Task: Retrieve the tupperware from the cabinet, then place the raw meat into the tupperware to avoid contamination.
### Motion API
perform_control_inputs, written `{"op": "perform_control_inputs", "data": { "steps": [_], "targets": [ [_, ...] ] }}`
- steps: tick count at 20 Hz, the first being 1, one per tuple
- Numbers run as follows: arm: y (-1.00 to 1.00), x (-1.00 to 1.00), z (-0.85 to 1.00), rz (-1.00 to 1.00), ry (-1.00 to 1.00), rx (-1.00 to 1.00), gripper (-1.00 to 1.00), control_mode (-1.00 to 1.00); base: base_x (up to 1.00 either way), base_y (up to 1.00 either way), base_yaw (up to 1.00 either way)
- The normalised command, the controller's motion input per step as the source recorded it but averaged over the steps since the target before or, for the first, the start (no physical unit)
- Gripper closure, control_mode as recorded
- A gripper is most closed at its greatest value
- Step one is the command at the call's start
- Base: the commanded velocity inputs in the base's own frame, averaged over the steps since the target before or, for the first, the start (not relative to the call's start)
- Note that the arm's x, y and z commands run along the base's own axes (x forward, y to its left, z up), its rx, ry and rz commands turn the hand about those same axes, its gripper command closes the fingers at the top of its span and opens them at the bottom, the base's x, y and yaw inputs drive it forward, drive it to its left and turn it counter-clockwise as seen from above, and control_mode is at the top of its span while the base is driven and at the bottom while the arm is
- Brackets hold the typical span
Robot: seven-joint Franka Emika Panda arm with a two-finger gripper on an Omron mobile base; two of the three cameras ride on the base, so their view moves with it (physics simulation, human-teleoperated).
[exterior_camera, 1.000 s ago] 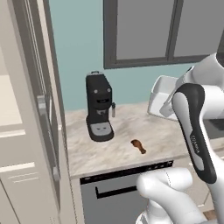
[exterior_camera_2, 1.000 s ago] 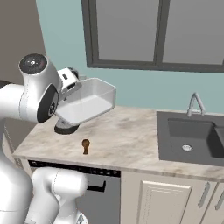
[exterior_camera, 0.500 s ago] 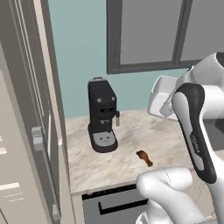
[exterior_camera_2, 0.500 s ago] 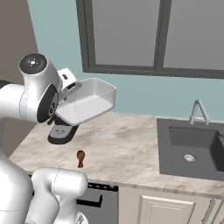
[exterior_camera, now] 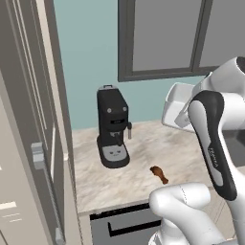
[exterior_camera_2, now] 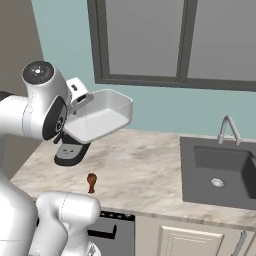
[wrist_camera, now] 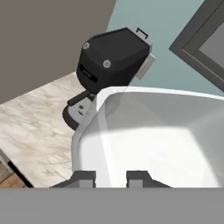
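The tupperware (exterior_camera_2: 102, 117), a white-grey lidless tub, hangs tilted in the air above the counter, and my gripper (exterior_camera_2: 79, 104) is shut on its near wall. In the hand view that wall stands between the two fingertips (wrist_camera: 85, 178), with the tub's inside (wrist_camera: 162, 144) spreading out beyond them. From the left the tub (exterior_camera: 175, 104) shows beside my forearm. The raw meat (exterior_camera: 159, 174), a small reddish-brown lump, lies on the marble counter near the front edge, also visible as the raw meat (exterior_camera_2: 91, 181) below the tub. The beige cabinet (exterior_camera: 21, 143) rises at the far left.
A black coffee machine (exterior_camera: 113, 128) stands on the counter against the teal wall, to the left of the meat; it sits just beyond the tub (wrist_camera: 111, 59). A dark sink (exterior_camera_2: 220, 170) with a faucet (exterior_camera_2: 228, 128) lies to the right. A dishwasher front (exterior_camera: 127, 225) is below the counter.
The whole scene has shifted in both base views, so the base has driven and the counter now looks closer. The tub stays in my grip, in the same place relative to the arm.
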Motion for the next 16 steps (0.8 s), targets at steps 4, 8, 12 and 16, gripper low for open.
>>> {"op": "perform_control_inputs", "data": {
  "steps": [4,8,12,16],
  "targets": [
    [0.0,0.0,0.0,0.0,0.0,0.0,1.0,1.0,0.37,-0.04,0.0],
    [0.0,0.0,0.0,0.0,0.0,0.0,1.0,1.0,0.28,-0.04,0.0],
    [-0.02,0.1,0.0,0.0,0.03,0.0,1.0,-1.0,0.11,-0.02,0.0],
    [-0.05,0.14,0.0,0.0,0.03,0.0,1.0,-1.0,0.0,0.0,0.0]
  ]
}}
